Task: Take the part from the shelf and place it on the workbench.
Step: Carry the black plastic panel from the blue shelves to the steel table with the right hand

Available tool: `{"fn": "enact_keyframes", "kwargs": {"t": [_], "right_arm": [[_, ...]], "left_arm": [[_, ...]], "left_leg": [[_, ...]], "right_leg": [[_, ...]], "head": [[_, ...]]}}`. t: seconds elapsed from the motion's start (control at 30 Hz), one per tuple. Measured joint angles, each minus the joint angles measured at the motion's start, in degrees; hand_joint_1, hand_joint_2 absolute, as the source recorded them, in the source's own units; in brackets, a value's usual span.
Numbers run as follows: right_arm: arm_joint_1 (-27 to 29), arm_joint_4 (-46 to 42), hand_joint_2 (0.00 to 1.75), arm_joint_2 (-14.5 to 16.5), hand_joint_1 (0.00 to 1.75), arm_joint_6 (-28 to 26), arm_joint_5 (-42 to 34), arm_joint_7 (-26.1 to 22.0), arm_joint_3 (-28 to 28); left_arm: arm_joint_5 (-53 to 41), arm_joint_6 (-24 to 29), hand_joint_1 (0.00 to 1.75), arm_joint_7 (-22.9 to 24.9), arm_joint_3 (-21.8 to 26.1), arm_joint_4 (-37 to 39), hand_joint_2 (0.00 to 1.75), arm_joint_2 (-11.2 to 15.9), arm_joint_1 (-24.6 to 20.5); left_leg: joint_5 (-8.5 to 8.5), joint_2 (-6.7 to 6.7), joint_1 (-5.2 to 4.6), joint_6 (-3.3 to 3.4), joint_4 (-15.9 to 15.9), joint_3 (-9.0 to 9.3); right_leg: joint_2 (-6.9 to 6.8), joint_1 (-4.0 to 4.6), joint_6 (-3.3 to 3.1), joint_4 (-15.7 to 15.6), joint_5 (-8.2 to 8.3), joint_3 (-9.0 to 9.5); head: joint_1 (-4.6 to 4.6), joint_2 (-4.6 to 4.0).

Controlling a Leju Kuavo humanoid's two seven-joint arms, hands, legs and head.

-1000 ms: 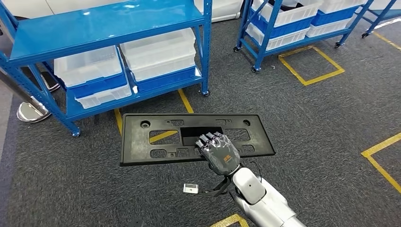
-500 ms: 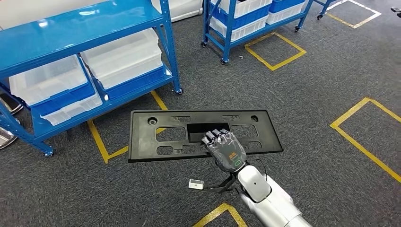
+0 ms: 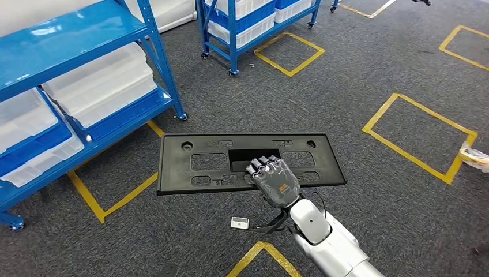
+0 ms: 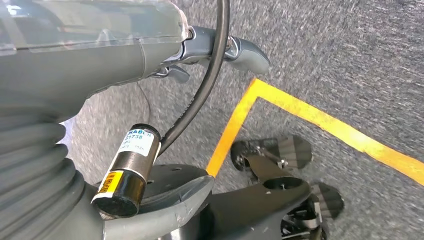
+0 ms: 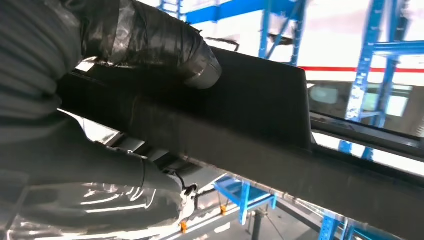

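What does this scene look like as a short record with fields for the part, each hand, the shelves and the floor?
part: flat black panel with cutouts, carried level above the floor
right hand: grips the panel's near edge
left hand: holds nothing, well above the floor
shelves: blue racks with clear and blue bins
floor: grey carpet with yellow tape squares
workbench: none seen

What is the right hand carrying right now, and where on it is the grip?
The right hand holds the flat black plastic part, gripping its near long edge around the middle, with fingers curled into the central rectangular cutout. The left hand holds nothing.
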Motion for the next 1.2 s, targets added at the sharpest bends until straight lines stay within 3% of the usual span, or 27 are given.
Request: {"fn": "enact_keyframes", "kwargs": {"t": [0.03, 0.1, 0.17, 0.2, 0.23, 0.27, 0.33, 0.4, 0.47, 0.5, 0.57, 0.63, 0.67, 0.7, 0.73, 0.77, 0.83, 0.9, 0.97, 1.0, 1.07, 1.13, 1.2], "right_arm": [[-0.04, -0.03, 1.75, -0.11, 1.68, 0.02, -0.04, 0.03, -0.01], [-0.21, -0.08, 1.75, -0.24, 1.68, 0.05, -0.15, 0.07, -0.02], [-0.13, -0.09, 1.75, -0.33, 1.68, 0.23, -0.34, 0.07, -0.02], [-0.03, -0.09, 1.75, -0.43, 1.68, 0.34, -0.45, 0.05, -0.02], [0.04, -0.09, 1.75, -0.55, 1.68, 0.42, -0.57, 0.04, -0.03], [0.07, -0.18, 1.75, -0.67, 1.68, 0.46, -0.65, 0.04, -0.03], [0.02, -0.62, 1.75, -0.79, 1.68, 0.44, -0.73, 0.05, -0.07], [-0.01, -1.24, 1.75, -0.91, 1.68, 0.43, -0.74, 0.09, -0.15], [0.10, -1.71, 1.75, -1.17, 1.68, 0.46, -0.73, 0.17, -0.33], [0.19, -1.93, 1.75, -1.33, 1.68, 0.51, -0.72, 0.25, -0.45], [0.34, -2.34, 1.75, -1.48, 1.68, 0.65, -0.70, 0.48, -0.62], [0.63, -2.46, 1.75, -1.49, 1.68, 0.65, -0.63, 0.77, -0.66], [0.92, -2.46, 1.75, -1.50, 1.68, 0.57, -0.57, 0.91, -0.66], [1.26, -2.45, 1.75, -1.52, 1.68, 0.50, -0.49, 1.01, -0.66], [1.57, -2.45, 1.75, -1.55, 1.68, 0.46, -0.42, 1.09, -0.67], [1.78, -2.45, 1.75, -1.56, 1.68, 0.45, -0.38, 1.11, -0.67], [1.90, -2.49, 1.75, -1.53, 1.68, 0.50, -0.33, 1.18, -0.68], [1.93, -2.63, 1.75, -1.45, 1.68, 0.56, -0.33, 1.27, -0.72], [2.06, -2.76, 1.75, -1.41, 1.68, 0.59, -0.33, 1.30, -0.84], [2.13, -2.78, 1.75, -1.42, 1.68, 0.61, -0.33, 1.30, -0.93], [2.07, -2.82, 1.75, -1.44, 1.68, 0.64, -0.32, 1.28, -1.07], [1.99, -2.88, 1.75, -1.43, 1.68, 0.71, -0.31, 1.26, -1.11], [2.10, -2.90, 1.75, -1.45, 1.68, 0.88, -0.31, 1.25, -1.12]], "left_arm": [[-0.18, -0.01, 0.00, 0.19, -0.08, -0.01, 1.75, -0.25, 0.00], [-0.38, -0.05, 0.00, 0.37, -0.23, -0.01, 1.75, -0.65, 0.14], [-0.45, -0.03, 0.00, 0.37, -0.45, -0.01, 1.75, -0.82, 0.34], [-0.47, 0.00, 0.00, 0.37, -0.56, -0.01, 1.75, -0.86, 0.36], [-0.48, 0.00, 0.00, 0.37, -0.64, -0.01, 1.75, -0.90, 0.28], [-0.44, 0.03, 0.00, 0.34, -0.70, -0.01, 1.75, -0.95, 0.14], [-0.35, 0.13, 0.00, 0.23, -0.73, -0.01, 1.75, -1.11, -0.23], [-0.32, 0.37, 0.00, 0.21, -0.75, -0.01, 1.75, -1.27, -0.55], [-0.47, 0.82, 0.00, 0.46, -0.88, -0.02, 1.75, -1.42, -0.79], [-0.70, 1.22, 0.00, 0.70, -1.00, -0.02, 1.75, -1.47, -0.90], [-1.28, 2.35, 0.00, 1.19, -1.40, -0.02, 1.75, -1.52, -0.99], [-1.54, 3.32, 0.00, 1.60, -1.79, -0.01, 1.75, -1.52, -0.81], [-1.55, 3.64, 0.00, 1.78, -1.92, -0.01, 1.75, -1.52, -0.66], [-1.63, 3.96, 0.00, 1.95, -2.03, -0.01, 1.75, -1.52, -0.56], [-1.76, 4.23, 0.00, 2.08, -2.17, -0.01, 1.75, -1.52, -0.51], [-1.92, 4.52, 0.00, 2.17, -2.34, -0.01, 1.75, -1.51, -0.53], [-2.22, 5.02, 0.00, 2.24, -2.70, -0.01, 1.75, -1.46, -0.65], [-2.66, 5.35, 0.00, 2.28, -3.04, -0.01, 1.75, -1.44, -0.85], [-3.29, 5.55, 0.00, 2.38, -3.54, -0.01, 1.75, -1.48, -1.08], [-3.53, 5.68, 0.00, 2.41, -3.83, -0.01, 1.75, -1.52, -1.19], [-3.85, 5.94, 0.00, 2.48, -4.35, -0.01, 1.75, -1.65, -1.38], [-4.25, 6.39, 0.00, 2.67, -4.82, -0.01, 1.75, -1.75, -1.37], [-4.59, 7.11, 0.00, 2.80, -5.37, -0.01, 1.75, -1.79, -1.28]], "left_leg": [[0.29, 0.89, 0.13, 0.31, -0.48, 0.20], [0.52, 2.70, 0.13, 0.71, -0.90, 0.39], [0.44, 4.60, 0.05, 0.77, -0.85, 0.36], [0.39, 5.48, 0.04, 0.72, -0.82, 0.35], [0.31, 6.29, 0.05, 0.62, -0.78, 0.37], [0.19, 7.04, 0.06, 0.47, -0.73, 0.45], [-0.17, 8.36, -0.13, -0.03, -0.59, 0.65], [-0.42, 9.42, -0.40, -0.69, -0.53, 0.81], [-0.61, 10.46, -0.44, -1.39, -0.62, 0.93], [-1.06, 10.11, -0.34, -1.68, -0.29, 0.93], [-3.58, 7.58, -0.05, -2.01, 3.27, -0.41], [-7.15, 4.78, 0.10, -2.08, 10.75, -3.74], [-8.15, 4.26, 0.10, -2.12, 14.04, -5.42], [-8.04, 4.05, 0.10, -2.12, 15.56, -6.37], [-6.80, 3.94, 0.11, -2.07, 14.94, -6.33], [-4.72, 3.65, 0.12, -1.94, 12.25, -5.30], [-1.17, 1.31, 0.26, -1.56, 5.00, -2.37], [-0.38, -0.60, 0.28, -1.27, 1.44, -0.93], [-0.33, 0.06, 0.17, -0.86, 0.97, -0.75], [-0.08, 0.75, 0.21, -0.47, 0.62, -0.62], [0.42, 2.23, 0.36, 0.32, -0.09, -0.37], [0.50, 3.79, 0.16, 0.68, -0.24, -0.31], [0.38, 5.42, 0.05, 0.74, -0.20, -0.34]], "right_leg": [[-1.61, 0.21, 0.31, 1.30, -0.89, -0.65], [-5.47, 0.32, 0.88, 7.14, -4.14, -3.41], [-6.89, -0.17, 1.41, 13.36, -6.50, -6.34], [-7.18, -0.43, 1.62, 14.12, -6.30, -6.61], [-7.49, -0.66, 1.75, 12.71, -5.16, -5.76], [-8.12, -0.80, 1.77, 9.32, -3.39, -3.82], [-10.77, -0.49, 1.39, 1.73, -0.89, 0.27], [-11.97, 0.10, 0.68, -1.20, -0.42, 1.67], [-10.56, 0.20, -0.05, -1.34, -0.12, 1.54], [-9.91, 0.09, -0.41, -1.65, 0.07, 1.64], [-8.57, -0.24, -1.22, -2.24, 0.44, 1.91], [-7.14, -0.17, -1.64, -2.30, 0.53, 1.92], [-6.29, -0.09, -1.71, -2.24, 0.53, 1.90], [-5.39, -0.01, -1.73, -2.12, 0.53, 1.88], [-4.46, 0.03, -1.71, -1.93, 0.51, 1.84], [-3.56, 0.04, -1.64, -1.67, 0.45, 1.80], [-2.00, 0.04, -1.34, -0.97, 0.26, 1.48], [-0.70, -0.11, -0.68, -0.53, 0.34, 0.79], [0.55, -0.31, 0.16, -0.68, 0.77, 0.28], [0.14, -0.31, 0.44, -0.54, 0.71, 0.11], [-2.87, -0.12, 0.89, 2.36, -1.14, -1.32], [-6.14, -0.17, 1.28, 9.26, -4.72, -4.53], [-7.02, -0.51, 1.66, 14.42, -6.33, -6.87]], "head": [[0.14, 0.00], [0.42, 0.00], [0.47, 0.00], [0.47, 0.00], [0.48, 0.00], [0.47, 0.00], [0.44, 0.00], [0.41, 0.00], [0.40, 0.00], [0.38, 0.00], [0.36, 0.00], [0.35, 0.00], [0.34, 0.00], [0.34, 0.00], [0.34, 0.00], [0.34, 0.00], [0.36, 0.00], [0.37, 0.00], [0.35, 0.00], [0.35, 0.00], [0.54, 0.00], [0.72, 0.00], [0.72, 0.00]]}}
